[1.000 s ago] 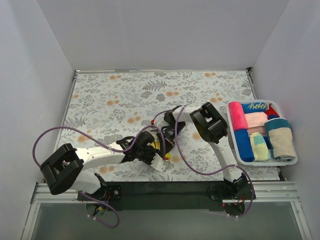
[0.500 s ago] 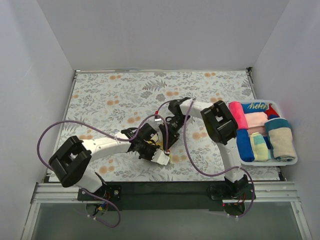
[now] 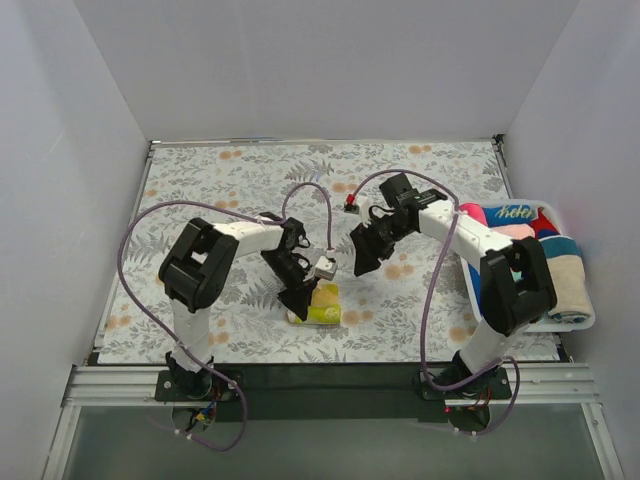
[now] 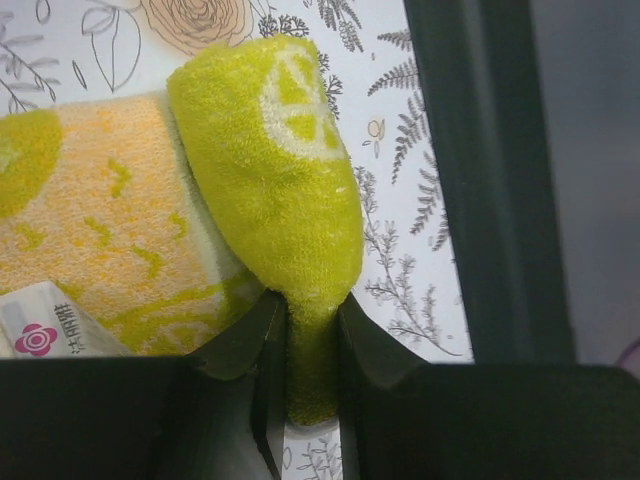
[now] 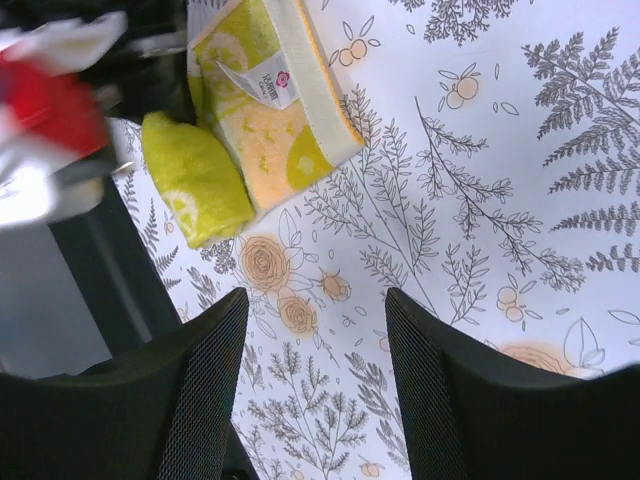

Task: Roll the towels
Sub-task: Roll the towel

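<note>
A yellow patterned towel (image 3: pixel 322 304) lies partly rolled on the floral covering, near the front middle. My left gripper (image 3: pixel 301 298) is at its left end and is shut on a pinched green fold of it. In the left wrist view the fold (image 4: pixel 288 190) bulges out from between the closed jaws of the left gripper (image 4: pixel 308 312). My right gripper (image 3: pixel 360 256) hovers up and to the right of the towel, open and holding nothing. In the right wrist view the right gripper (image 5: pixel 315 335) has only the covering between its fingers, with the towel (image 5: pixel 262 105) and its white label beyond.
A white basket (image 3: pixel 583 319) at the right edge holds several rolled towels, among them a pink one (image 3: pixel 475 231), a blue one (image 3: pixel 488 290) and a beige one (image 3: pixel 566 287). The floral covering (image 3: pixel 230 200) spans the table. Purple cables loop over both arms.
My right gripper has opened and drawn back up and to the right. My left arm has swung its elbow inward while its gripper stays shut on the towel.
</note>
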